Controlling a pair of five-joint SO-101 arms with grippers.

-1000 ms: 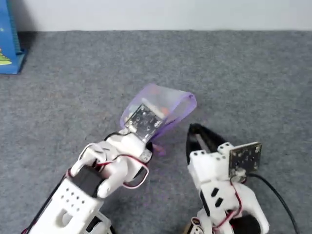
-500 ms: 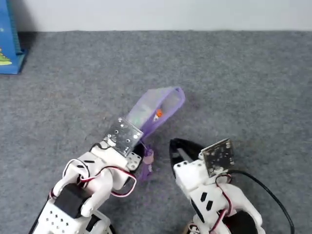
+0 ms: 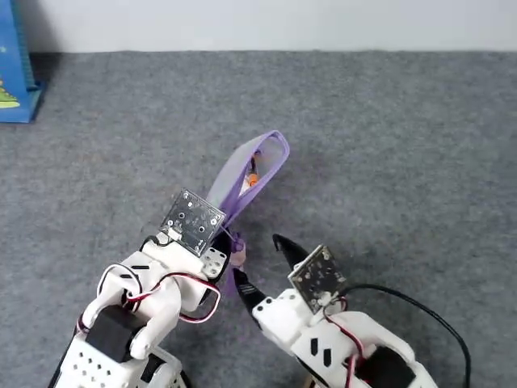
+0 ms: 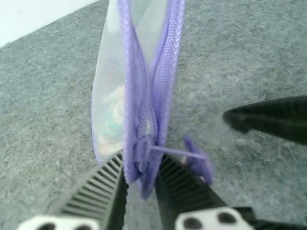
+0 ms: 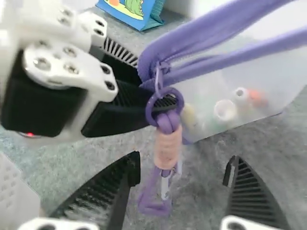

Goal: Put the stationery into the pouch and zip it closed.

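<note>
The purple mesh pouch [image 3: 257, 170] is held on edge above the grey carpet, with pens and an orange-tipped piece of stationery [image 5: 225, 109] showing through its side. My left gripper [image 4: 141, 162] is shut on the pouch's near end, just below the zipper [image 4: 165, 72]. The zipper's pull cord [image 5: 166, 143] hangs loose from that end. My right gripper [image 5: 182, 165] is open, its black fingers to either side of the cord without touching it. In the high view the right gripper [image 3: 257, 260] sits just right of the left gripper [image 3: 229, 242].
A blue box [image 3: 12, 69] stands at the far left by the white wall. Open grey carpet [image 3: 404, 145] lies beyond and to the right of the pouch.
The left arm has drawn back toward the near left with the pouch, which has turned edge-on and narrower. The right gripper has swung left toward the pull cord.
</note>
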